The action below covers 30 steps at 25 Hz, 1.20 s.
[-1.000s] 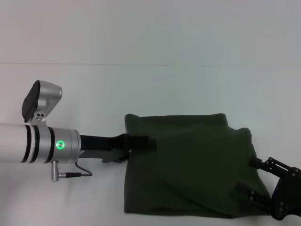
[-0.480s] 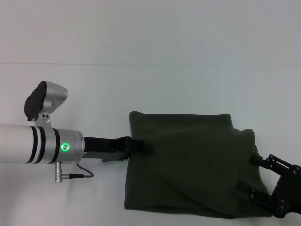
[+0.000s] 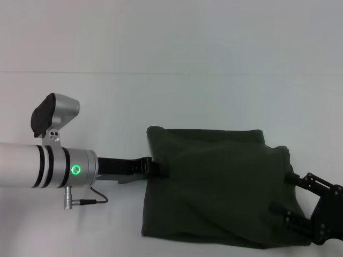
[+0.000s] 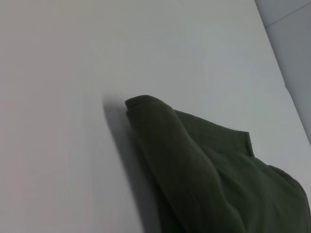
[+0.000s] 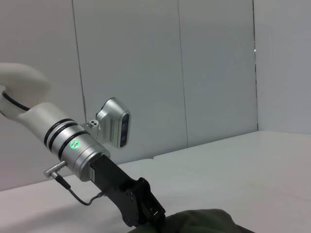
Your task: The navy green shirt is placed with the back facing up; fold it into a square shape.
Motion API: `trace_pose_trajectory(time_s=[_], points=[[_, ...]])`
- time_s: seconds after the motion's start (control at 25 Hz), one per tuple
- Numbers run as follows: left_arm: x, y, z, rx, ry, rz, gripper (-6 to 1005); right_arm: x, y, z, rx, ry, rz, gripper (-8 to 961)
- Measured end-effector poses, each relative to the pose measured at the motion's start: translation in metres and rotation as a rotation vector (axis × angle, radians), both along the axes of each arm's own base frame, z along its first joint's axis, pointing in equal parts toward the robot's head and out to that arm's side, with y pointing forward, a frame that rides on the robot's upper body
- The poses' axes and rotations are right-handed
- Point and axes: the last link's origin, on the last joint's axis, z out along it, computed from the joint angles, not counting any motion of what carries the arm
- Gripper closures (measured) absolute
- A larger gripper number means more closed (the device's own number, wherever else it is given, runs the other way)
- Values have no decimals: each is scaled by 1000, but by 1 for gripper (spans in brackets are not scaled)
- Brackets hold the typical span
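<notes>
The navy green shirt (image 3: 220, 187) lies folded into a rough rectangle on the white table (image 3: 214, 96), plain side up; no letters show. My left gripper (image 3: 161, 166) is at the shirt's left edge, its tip lying on the cloth. The left wrist view shows a raised fold of the shirt (image 4: 204, 174) close up. My right gripper (image 3: 292, 201) is at the shirt's lower right edge, open, with its two fingers spread wide along the cloth's border. The right wrist view shows the left gripper (image 5: 146, 208) touching the shirt (image 5: 204, 221).
The table's far edge (image 3: 107, 73) runs across the back. My left forearm (image 3: 48, 166) reaches in low over the table from the left, with a thin cable (image 3: 91, 201) hanging under it.
The left arm has shifted slightly to the right and less of its gripper tip now shows over the cloth. The shirt's left edge has moved a little right. The right gripper has risen slightly.
</notes>
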Motion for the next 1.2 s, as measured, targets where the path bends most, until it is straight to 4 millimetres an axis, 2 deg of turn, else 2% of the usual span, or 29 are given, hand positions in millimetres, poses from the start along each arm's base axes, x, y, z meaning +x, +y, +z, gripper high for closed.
trace_pose_trajectory(time_s=[0.08, 0.24, 0.48, 0.68, 1.0, 1.2], points=[[0, 0, 1, 6, -6, 4, 865, 0, 0, 1, 6, 2, -3, 200], [-4, 2, 7, 23, -13, 13, 878, 0, 2, 2, 15, 5, -5, 200], [-24, 2, 29, 92, -20, 66, 899, -1, 5, 2, 18, 4, -3, 200], [-34, 1, 38, 134, -21, 97, 906, -3, 8, 2, 15, 6, -2, 202], [-36, 3, 40, 173, -18, 81, 913, -5, 15, 2, 20, -3, 2, 205], [-36, 0, 51, 256, -88, 34, 917, -5, 18, 3, 34, -3, -4, 204]])
